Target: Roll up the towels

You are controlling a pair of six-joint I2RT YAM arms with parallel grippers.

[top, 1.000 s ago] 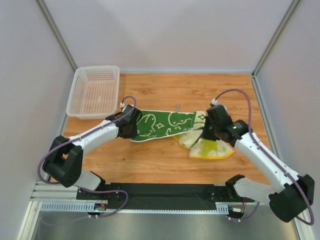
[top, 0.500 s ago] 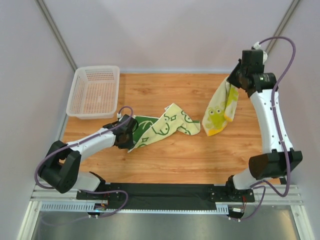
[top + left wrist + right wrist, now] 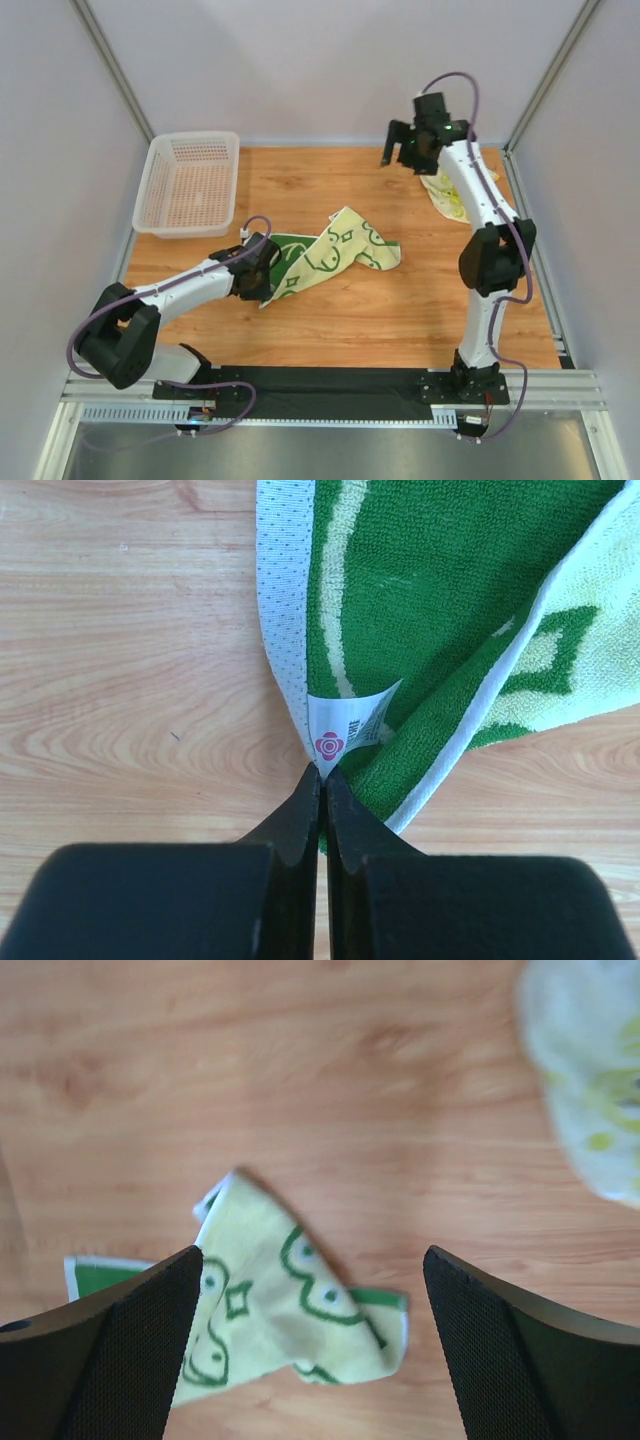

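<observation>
1. Your right fingers [image 3: 110, 1360] have sprung wide and now hold nothing. They swung from right of centre up to the upper middle-right of the top view.
2. The blotched towel [image 3: 447, 192], gripped a second ago, now lies heaped at the upper right of the bench [image 3: 330, 310].
3. The green-patterned towel [image 3: 335, 250], stretched flat before, now lies crumpled with its cream side up.

Front of the wooden table [image 3: 400, 310] is wide open. Obstacles: mesh basket [image 3: 190, 190] far left, green-patterned towel [image 3: 340, 250] mid-table (left arm [image 3: 190, 285] lying low at its edge), blotchy towel [image 3: 443, 195] behind the upright right arm [image 3: 485, 210].
</observation>
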